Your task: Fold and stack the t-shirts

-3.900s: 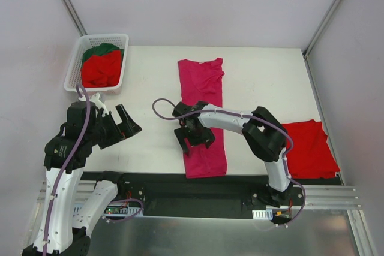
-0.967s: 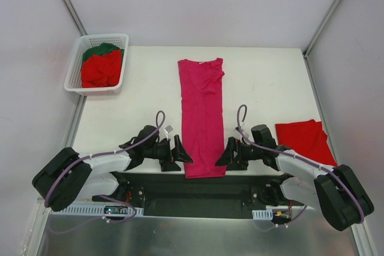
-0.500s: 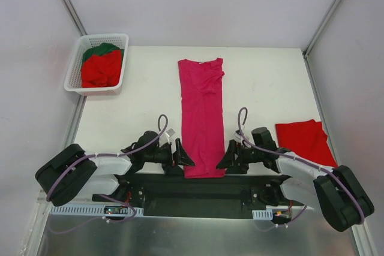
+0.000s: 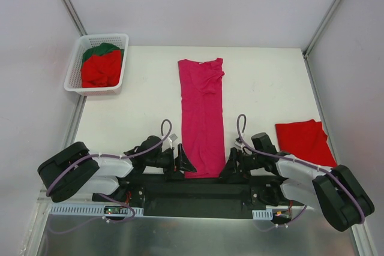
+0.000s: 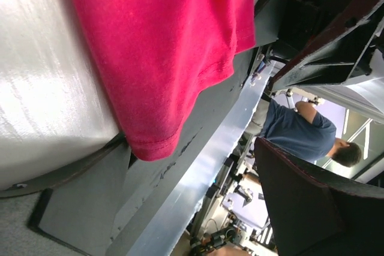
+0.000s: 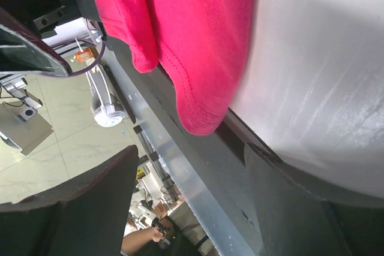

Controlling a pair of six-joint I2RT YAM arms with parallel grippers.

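Note:
A magenta-pink t-shirt (image 4: pixel 202 118), folded into a long narrow strip, runs from near the table's far edge to its near edge. Its near hem hangs slightly over that edge, seen as a left corner (image 5: pixel 153 139) and a right corner (image 6: pixel 201 115). My left gripper (image 4: pixel 185 163) lies low beside the hem's left corner, open, one dark finger (image 5: pixel 312 208) showing with nothing in the jaws. My right gripper (image 4: pixel 228 166) lies beside the right corner, open and empty, its fingers (image 6: pixel 66 208) wide apart. A bright red t-shirt (image 4: pixel 306 141) lies folded on the right.
A white lattice basket (image 4: pixel 75 67) at the back left holds a red shirt (image 4: pixel 101 69) and a dark green one (image 4: pixel 102 49). The white table (image 4: pixel 270 88) ends at a black and metal frame rail (image 4: pixel 204 193) under both grippers. Grey walls enclose the sides.
Both grippers have slid toward the table's near edge, closer to the pink shirt's hem corners, and their jaws have narrowed a little. The shirt has not moved.

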